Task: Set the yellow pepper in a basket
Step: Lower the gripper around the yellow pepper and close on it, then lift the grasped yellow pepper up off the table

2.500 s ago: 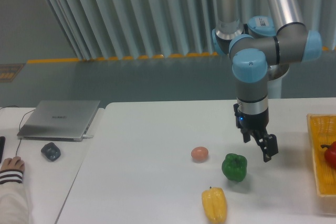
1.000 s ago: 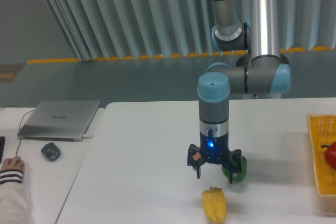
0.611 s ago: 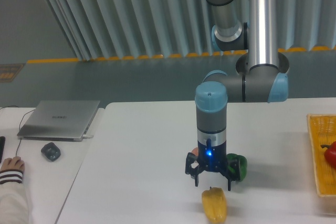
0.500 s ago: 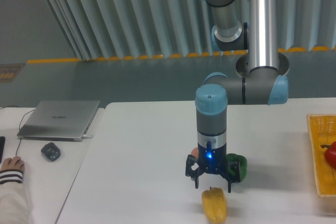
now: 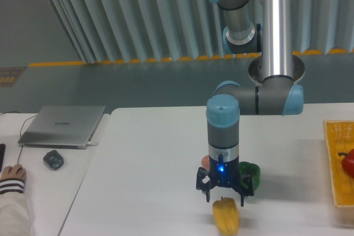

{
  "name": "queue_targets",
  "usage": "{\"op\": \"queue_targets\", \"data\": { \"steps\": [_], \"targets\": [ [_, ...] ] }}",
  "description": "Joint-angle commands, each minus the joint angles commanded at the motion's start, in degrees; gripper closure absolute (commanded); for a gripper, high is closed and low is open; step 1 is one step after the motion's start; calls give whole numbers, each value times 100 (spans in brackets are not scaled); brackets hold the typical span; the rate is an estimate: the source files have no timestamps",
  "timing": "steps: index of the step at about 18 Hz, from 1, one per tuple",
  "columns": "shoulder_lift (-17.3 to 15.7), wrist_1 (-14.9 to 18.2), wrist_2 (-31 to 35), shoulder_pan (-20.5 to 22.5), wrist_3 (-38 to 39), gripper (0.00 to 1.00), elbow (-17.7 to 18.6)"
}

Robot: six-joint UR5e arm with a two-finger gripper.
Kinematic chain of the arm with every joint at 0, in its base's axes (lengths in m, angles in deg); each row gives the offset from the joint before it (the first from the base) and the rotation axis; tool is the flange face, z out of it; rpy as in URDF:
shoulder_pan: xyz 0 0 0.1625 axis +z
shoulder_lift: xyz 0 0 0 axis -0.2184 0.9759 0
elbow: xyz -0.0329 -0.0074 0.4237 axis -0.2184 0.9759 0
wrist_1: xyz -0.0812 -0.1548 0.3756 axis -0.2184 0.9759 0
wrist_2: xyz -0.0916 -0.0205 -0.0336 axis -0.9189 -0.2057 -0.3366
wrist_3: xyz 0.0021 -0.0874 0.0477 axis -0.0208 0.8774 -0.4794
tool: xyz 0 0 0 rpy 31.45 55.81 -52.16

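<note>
Step in hand: I have the gripper [image 5: 224,194] poised above the yellow pepper [image 5: 225,217], fingers pointing down and spread apart with nothing between them; I judge this the approach, with the grasp not yet made.
Pepper position: it lies on its side at the near edge of the white worktop [image 5: 149,181], stem end towards the gripper, directly under the spread fingers.
Neighbours: the green pepper [image 5: 250,174] sits just behind and to the right of the gripper, and a small pinkish-orange fruit [image 5: 205,161] is half hidden behind the wrist.
Next move: I would lower straight down so the fingers straddle the pepper, close across its narrow width, then lift and carry it right to the basket [image 5: 338,165] at the worktop's right edge; the red pepper [image 5: 348,162] already lies inside it.
Risk: glossy skin, so I expect it could slip if gripped off-centre.
Surface: plain white.
Room: ribbed grey wall panels [image 5: 127,15] behind, a closed laptop [image 5: 63,125] and a dark mouse [image 5: 53,160] on the side desk, and a person's hand [image 5: 12,176] at the far left.
</note>
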Motion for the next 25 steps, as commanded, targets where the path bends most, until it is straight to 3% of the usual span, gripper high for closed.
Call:
{"op": "queue_targets", "data": {
  "steps": [11,12,13,16,21,25],
  "targets": [
    [114,-70,0,-9,-9,0,-9],
    [106,-70,0,-17,-9,11,-9],
    [105,-70,0,-9,9,33,-9],
    [79,-70,-9,-18,35,47,0],
    [-78,-44,0,0,-52,49,-61],
    [-474,-9,0,70,-624,49,0]
  ]
}}
